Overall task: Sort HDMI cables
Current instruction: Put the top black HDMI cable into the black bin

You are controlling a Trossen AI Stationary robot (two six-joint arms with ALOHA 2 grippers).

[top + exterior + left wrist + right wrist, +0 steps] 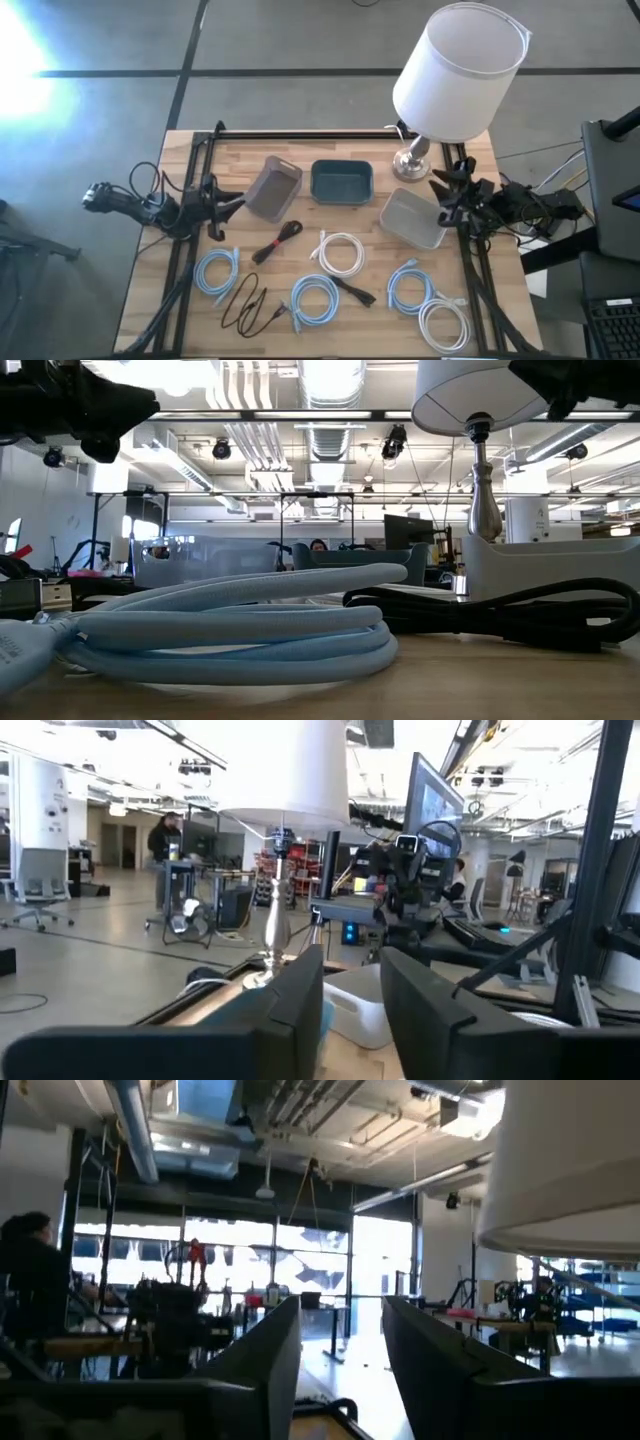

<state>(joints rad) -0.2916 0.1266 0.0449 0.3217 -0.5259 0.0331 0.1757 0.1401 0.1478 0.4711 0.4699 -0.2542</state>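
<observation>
In the high view the HDMI cables lie flat on the wooden table's near half. Three are light-blue coils (pixel 217 271) (pixel 314 300) (pixel 409 288), two are white coils (pixel 340 251) (pixel 443 324), and three are thin black bundles (pixel 278 241) (pixel 245 305) (pixel 352 290). The low view shows a light-blue coil (pixel 240 625) close up, with a black cable (pixel 500 610) behind it. My left gripper (pixel 234 203) (pixel 352 1010) hovers open at the table's left side, above and clear of the cables. My right gripper (pixel 440 192) (pixel 340 1370) hovers open at the right side, near the lamp.
Three bins stand along the far half: a tilted grey bin (pixel 272 187), a dark teal bin (pixel 341 182) and a pale grey bin (pixel 413 217). A lamp with a white shade (pixel 455 70) and metal base (pixel 410 162) stands at the far right. People show in the room beyond.
</observation>
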